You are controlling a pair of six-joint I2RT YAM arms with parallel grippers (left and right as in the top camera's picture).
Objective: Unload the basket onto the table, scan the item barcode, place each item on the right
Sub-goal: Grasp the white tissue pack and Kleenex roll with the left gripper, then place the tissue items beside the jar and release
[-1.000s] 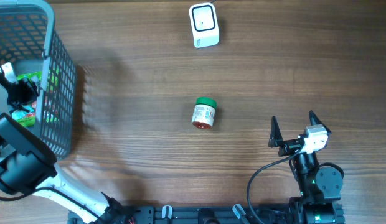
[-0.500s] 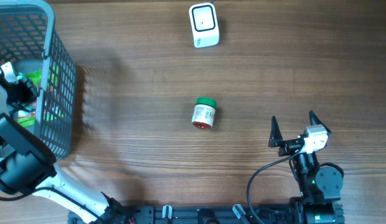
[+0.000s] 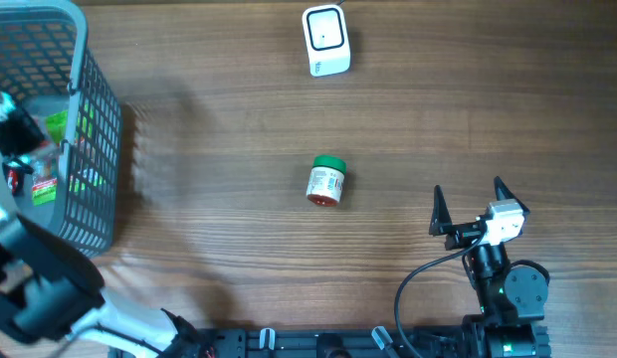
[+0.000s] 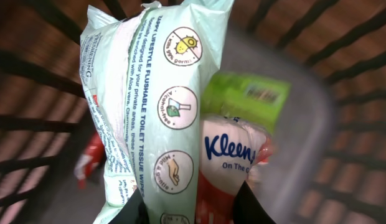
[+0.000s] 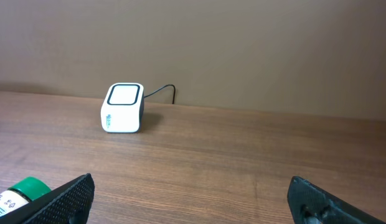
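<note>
In the left wrist view my left gripper [image 4: 193, 210] is shut on a pale green flushable wipes pack [image 4: 152, 106]. A red and white Kleenex pack [image 4: 233, 155] is squeezed between the same fingers [image 4: 138, 211]. From overhead the left gripper [image 3: 22, 149] hangs inside the grey mesh basket [image 3: 90, 89] with the packs. The white barcode scanner [image 3: 325, 40] stands at the far middle of the table, also seen as the scanner [image 5: 123, 107] in the right wrist view. My right gripper [image 3: 470, 204] is open and holds nothing at the near right, seen as the right gripper [image 5: 193, 199] in its own view.
A green-capped bottle [image 3: 327, 181] lies on its side mid-table, its cap [image 5: 28, 186] showing at the left of the right wrist view. A green box [image 4: 252, 96] and other red packaging lie in the basket. Basket walls close in around the left gripper.
My left gripper has closed on the packs in the basket and risen with them. The right arm, bottle and scanner have not moved.
</note>
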